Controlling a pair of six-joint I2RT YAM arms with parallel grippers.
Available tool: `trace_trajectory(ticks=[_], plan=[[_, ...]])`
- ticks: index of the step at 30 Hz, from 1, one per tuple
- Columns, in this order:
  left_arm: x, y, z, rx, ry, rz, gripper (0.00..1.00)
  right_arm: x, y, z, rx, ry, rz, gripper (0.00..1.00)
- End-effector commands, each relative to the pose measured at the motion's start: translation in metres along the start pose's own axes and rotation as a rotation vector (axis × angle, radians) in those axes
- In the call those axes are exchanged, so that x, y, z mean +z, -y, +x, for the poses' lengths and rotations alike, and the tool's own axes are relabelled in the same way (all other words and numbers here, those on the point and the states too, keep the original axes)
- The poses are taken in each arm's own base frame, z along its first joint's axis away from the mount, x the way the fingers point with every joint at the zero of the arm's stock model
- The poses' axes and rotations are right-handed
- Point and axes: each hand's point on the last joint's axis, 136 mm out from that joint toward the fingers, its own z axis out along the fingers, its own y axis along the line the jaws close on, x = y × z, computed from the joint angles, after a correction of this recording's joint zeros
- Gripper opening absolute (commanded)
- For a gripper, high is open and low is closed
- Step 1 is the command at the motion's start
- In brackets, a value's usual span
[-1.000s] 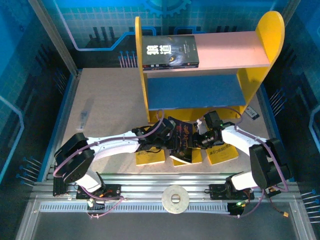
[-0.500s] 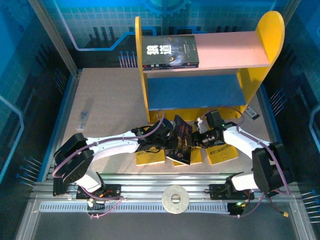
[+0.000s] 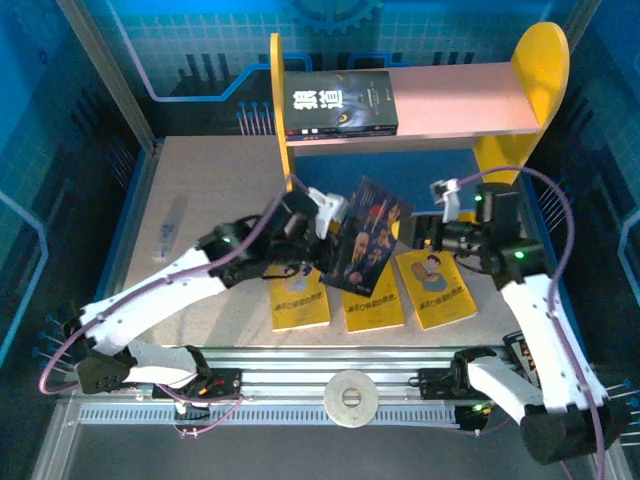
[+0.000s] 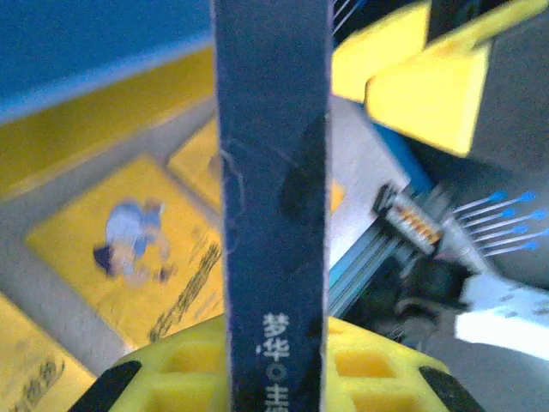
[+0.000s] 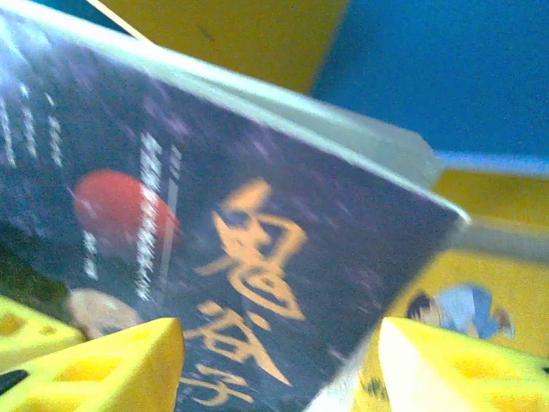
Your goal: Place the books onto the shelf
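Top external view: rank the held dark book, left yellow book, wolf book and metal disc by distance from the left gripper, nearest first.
1. dark portrait book, clamped in the left gripper.
2. left yellow book, lying flat, toward the bases.
3. wolf book, on the shelf top board.
4. metal disc, near edge, between the bases.

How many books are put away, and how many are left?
One done: the wolf book lies on the shelf's pink board. One in hand: the left fingers grip a dark book, held above the table. Left: three yellow books flat on the table.
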Motion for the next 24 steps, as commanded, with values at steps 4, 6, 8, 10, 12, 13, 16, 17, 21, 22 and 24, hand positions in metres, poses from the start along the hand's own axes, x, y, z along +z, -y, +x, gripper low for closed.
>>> trace_trajectory(ticks=[4, 6, 8, 10, 12, 13, 16, 17, 21, 22, 24], plan=[[-0.079, 0.027, -0.094, 0.121, 0.267, 0.002, 0.00, -0.037, -0.056, -0.037, -0.051, 0.088, -0.117, 0.64], [-0.089, 0.027, -0.122, 0.120, 0.342, -0.010, 0.00, -0.046, -0.072, -0.052, -0.082, 0.126, -0.152, 0.65], [-0.100, 0.030, -0.151, 0.112, 0.424, 0.003, 0.00, -0.054, -0.086, -0.065, -0.104, 0.161, -0.180, 0.67], [-0.112, 0.037, -0.181, 0.104, 0.514, 0.031, 0.00, -0.059, -0.098, -0.078, -0.114, 0.203, -0.216, 0.68], [-0.120, 0.046, -0.205, 0.105, 0.591, 0.058, 0.00, -0.061, -0.105, -0.089, -0.105, 0.238, -0.251, 0.69], [-0.122, 0.050, -0.217, 0.106, 0.627, 0.069, 0.00, -0.061, -0.107, -0.095, -0.097, 0.257, -0.266, 0.69], [-0.131, 0.061, -0.247, 0.098, 0.722, 0.109, 0.00, -0.064, -0.113, -0.112, -0.074, 0.328, -0.303, 0.70], [-0.135, 0.065, -0.255, 0.094, 0.751, 0.124, 0.00, -0.065, -0.114, -0.117, -0.066, 0.348, -0.314, 0.70], [-0.146, 0.079, -0.282, 0.078, 0.859, 0.193, 0.00, -0.070, -0.121, -0.137, -0.028, 0.434, -0.376, 0.71], [-0.150, 0.082, -0.287, 0.078, 0.886, 0.214, 0.00, -0.070, -0.123, -0.141, -0.023, 0.449, -0.392, 0.71], [-0.155, 0.087, -0.294, 0.070, 0.921, 0.242, 0.00, -0.070, -0.126, -0.148, -0.012, 0.468, -0.412, 0.72]])
